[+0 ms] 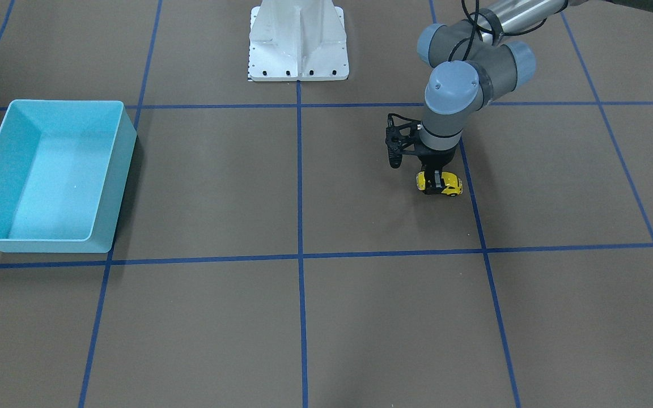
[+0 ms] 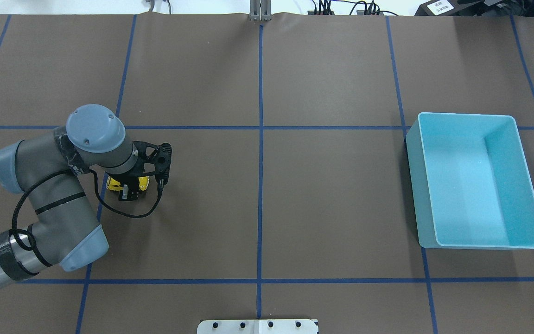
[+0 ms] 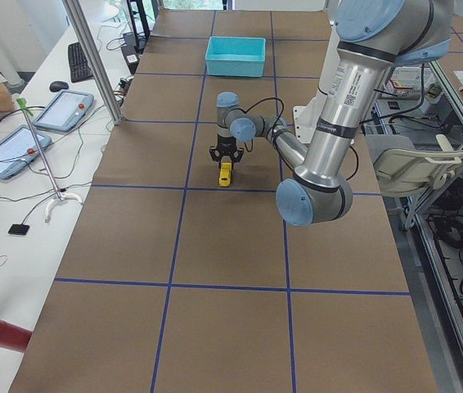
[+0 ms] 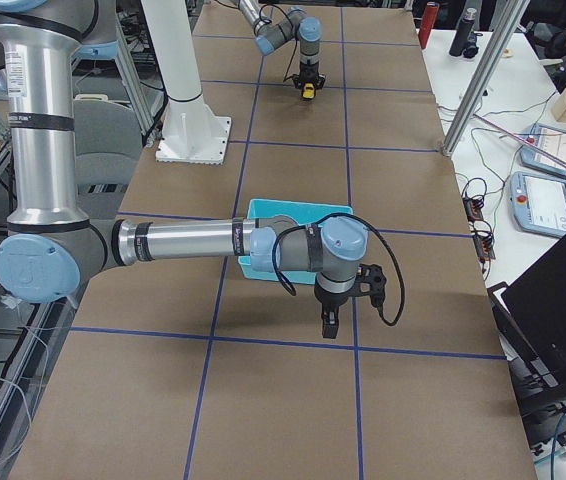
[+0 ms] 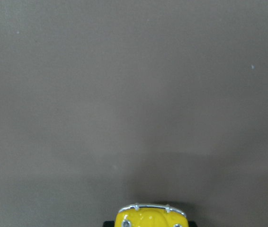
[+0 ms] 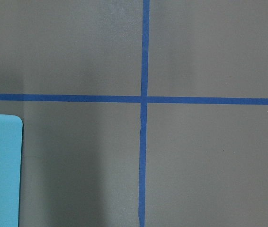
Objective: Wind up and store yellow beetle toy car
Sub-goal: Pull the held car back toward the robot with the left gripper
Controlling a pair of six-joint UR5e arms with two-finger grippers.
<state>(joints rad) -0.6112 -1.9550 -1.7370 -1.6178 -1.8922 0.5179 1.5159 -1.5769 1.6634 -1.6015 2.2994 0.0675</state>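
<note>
We see the left gripper (image 1: pixel 433 186) clamped across the yellow beetle toy car (image 1: pixel 452 184) (nine o'clock overhead), presumably for pull-back winding.

The left gripper (image 1: pixel 433 184) clasps the yellow beetle toy car (image 1: pixel 452 185) on the table (image 1: pixel 389 328). A light blue bin (image 1: pixel 54 102) sits well apart.

On table (image 1: pixel 360 317), car (image 1: pixel 454 184); bin (image 1: pixel 119 187) well apart
</note>
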